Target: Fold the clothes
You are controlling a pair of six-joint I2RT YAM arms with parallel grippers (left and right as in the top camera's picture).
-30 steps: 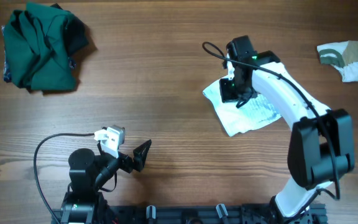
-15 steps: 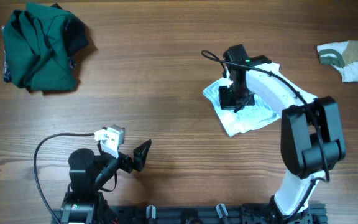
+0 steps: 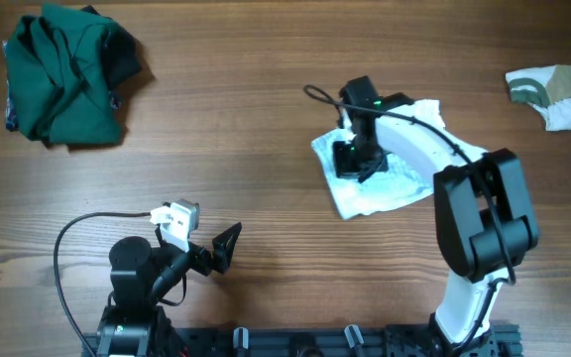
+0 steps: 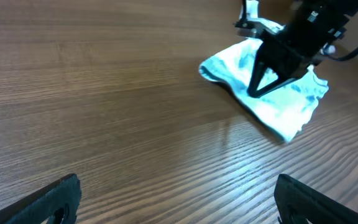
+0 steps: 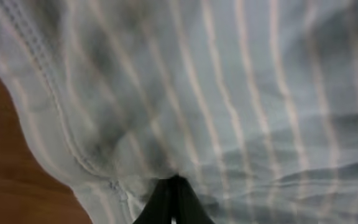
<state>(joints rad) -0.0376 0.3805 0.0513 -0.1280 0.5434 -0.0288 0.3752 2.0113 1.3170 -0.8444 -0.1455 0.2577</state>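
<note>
Now: your right gripper (image 3: 348,164), jaws clamped on the edge of the striped garment (image 3: 370,196), probably to draw a fold over; your left gripper (image 3: 226,248) waits aside, jaws apart.

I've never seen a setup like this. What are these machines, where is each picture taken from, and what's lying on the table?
These are two robot arms at a wooden table, each ending in a two-finger gripper. One picture looks straight down from a camera above. The other two come from small cameras on the arms' wrists. On the table lie a green garment, a white-and-olive piece and a striped cloth. The right gripper is shut, pinching the striped cloth, so its own camera sees almost nothing but stripes. The left gripper stands wide open near its base and holds nothing.
</note>
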